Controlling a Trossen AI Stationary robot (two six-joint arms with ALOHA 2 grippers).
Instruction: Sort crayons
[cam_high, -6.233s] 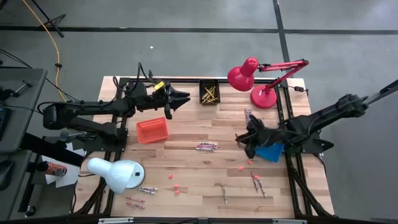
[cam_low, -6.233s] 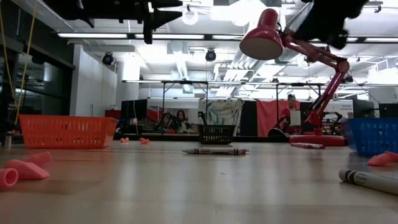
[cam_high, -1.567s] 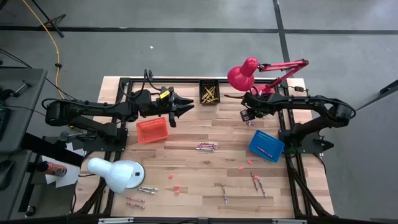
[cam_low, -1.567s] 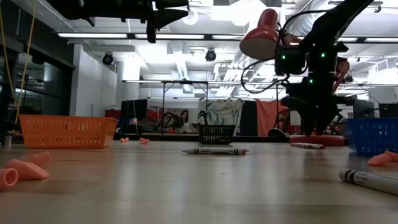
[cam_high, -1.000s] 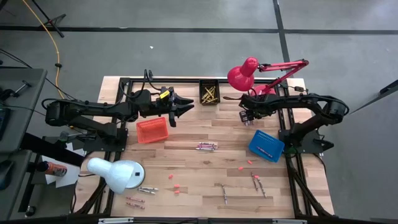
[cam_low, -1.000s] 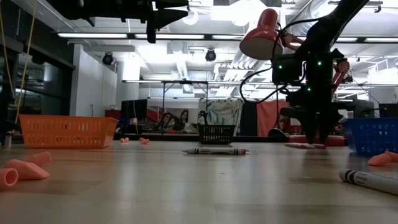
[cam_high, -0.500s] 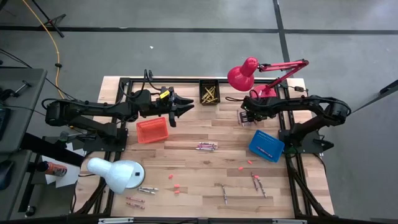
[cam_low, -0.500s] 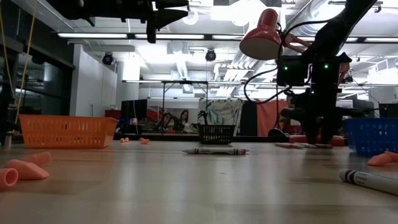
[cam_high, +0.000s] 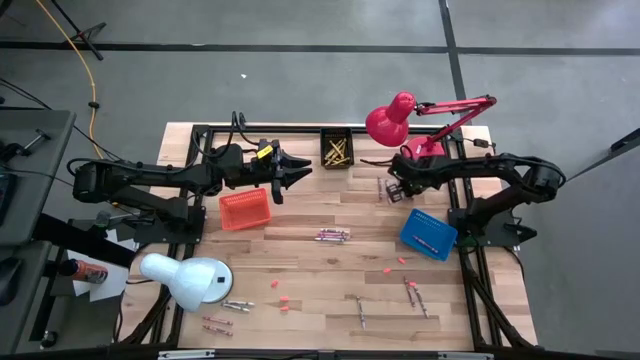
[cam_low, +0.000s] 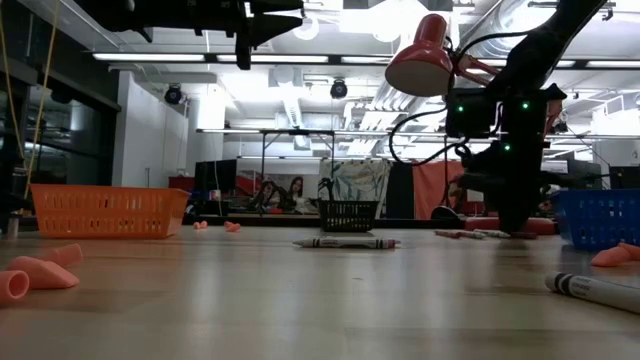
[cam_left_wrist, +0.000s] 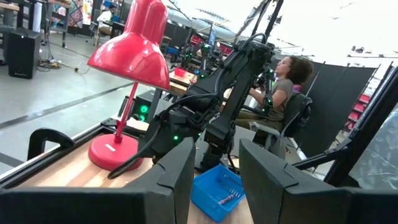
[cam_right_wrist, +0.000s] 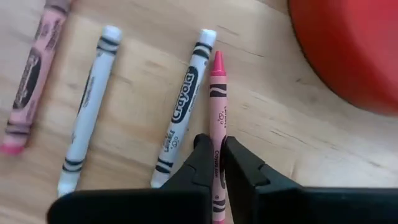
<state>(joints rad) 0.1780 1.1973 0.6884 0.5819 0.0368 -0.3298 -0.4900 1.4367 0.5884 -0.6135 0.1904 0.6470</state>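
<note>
From the high view, the left claw hangs over the back part of the desk, just behind the orange basket, and its fingers stand apart with nothing between them. The right claw is low at the back right, in front of the red lamp and behind the blue basket. A small black bin at the back edge holds yellow crayons. A bunch of crayons lies in the middle of the desk, and more lie near the front, some beside the white lamp. Small pink chips are scattered at the front.

In the low view, the right claw reaches down to the desk surface at the right side, next to thin crayons lying flat. The left arm passes along the top of the picture. One crayon lies in the middle, in front of the black bin.

In the left wrist view, the two dark fingers are parted and grip nothing. Behind them stand the red lamp, the other arm and the blue basket. A person sits in the room beyond.

In the right wrist view, the claw is closed on a pink crayon, which lies flat on the desk and points away from the fingers. Just beside it lie two white crayons, and a further pink one lies apart. The lamp's red base is near.
</note>
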